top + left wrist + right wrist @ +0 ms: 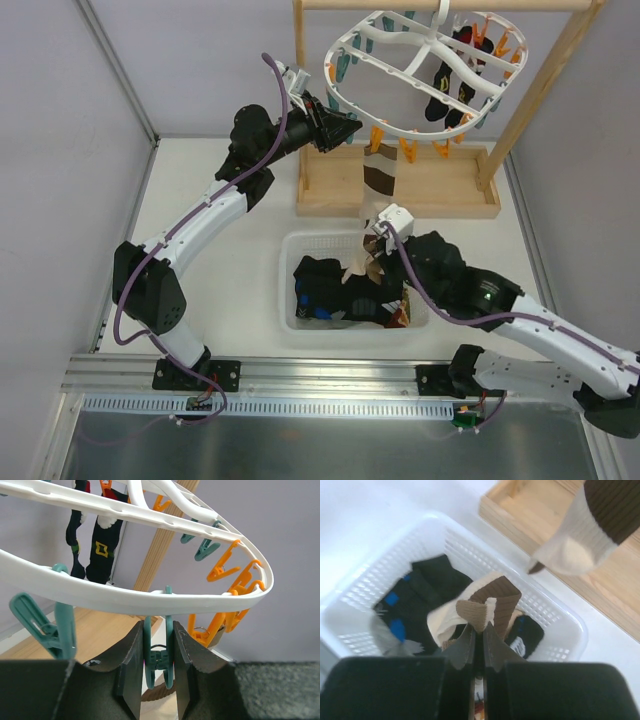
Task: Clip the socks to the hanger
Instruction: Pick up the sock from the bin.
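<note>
The hanger (400, 62), a white oval ring, hangs from the wooden frame. A banded sock (380, 176) hangs from a peg on its near rim; black socks (446, 88) hang at the far side. My left gripper (346, 128) is at the ring's left rim. In the left wrist view it (159, 630) is shut on a teal peg (159, 657) under the rim (100, 596). My right gripper (373, 243) is shut on a tan, brown and white sock (487, 605) and holds it above the basket (560, 611). It (477, 628) pinches the tan cuff.
The white basket (288, 300) holds black and patterned socks (325, 285). The wooden frame base (440, 190) lies behind it, with uprights (540, 85) on both sides. Orange pegs (235, 577) and teal pegs (42, 627) dangle round the rim. Grey walls enclose the table.
</note>
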`<action>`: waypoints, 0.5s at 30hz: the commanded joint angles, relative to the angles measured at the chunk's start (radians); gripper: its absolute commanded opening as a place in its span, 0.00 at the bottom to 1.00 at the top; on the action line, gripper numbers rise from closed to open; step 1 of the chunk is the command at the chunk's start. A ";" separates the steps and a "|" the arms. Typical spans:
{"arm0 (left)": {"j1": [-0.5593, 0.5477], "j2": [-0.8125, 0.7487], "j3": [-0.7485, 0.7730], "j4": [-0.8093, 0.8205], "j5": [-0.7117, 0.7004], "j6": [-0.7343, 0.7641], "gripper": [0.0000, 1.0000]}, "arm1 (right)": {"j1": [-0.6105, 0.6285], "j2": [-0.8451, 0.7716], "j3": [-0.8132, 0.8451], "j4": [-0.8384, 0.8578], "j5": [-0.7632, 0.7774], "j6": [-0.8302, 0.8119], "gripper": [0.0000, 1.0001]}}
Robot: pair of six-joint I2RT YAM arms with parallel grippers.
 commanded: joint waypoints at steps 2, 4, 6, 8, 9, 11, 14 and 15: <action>-0.011 -0.019 -0.006 -0.008 0.043 0.004 0.00 | -0.011 -0.003 0.081 -0.055 -0.206 0.053 0.01; -0.011 -0.024 -0.009 -0.008 0.045 0.002 0.00 | -0.011 0.034 0.104 -0.067 -0.266 0.064 0.01; -0.011 -0.029 -0.011 -0.008 0.046 0.002 0.00 | -0.011 0.098 0.103 -0.061 -0.280 0.069 0.01; -0.011 -0.033 -0.018 -0.010 0.046 0.004 0.00 | -0.012 0.153 0.101 -0.054 -0.283 0.085 0.02; -0.011 -0.033 -0.024 -0.008 0.045 0.005 0.00 | -0.014 0.202 0.101 -0.035 -0.303 0.093 0.03; -0.011 -0.038 -0.032 -0.008 0.042 0.008 0.00 | -0.011 0.250 0.104 -0.006 -0.327 0.104 0.08; -0.011 -0.042 -0.044 -0.008 0.036 0.012 0.00 | -0.011 0.319 0.110 0.061 -0.361 0.133 0.24; -0.011 -0.041 -0.050 -0.008 0.034 0.015 0.00 | -0.011 0.338 0.113 0.081 -0.404 0.139 0.34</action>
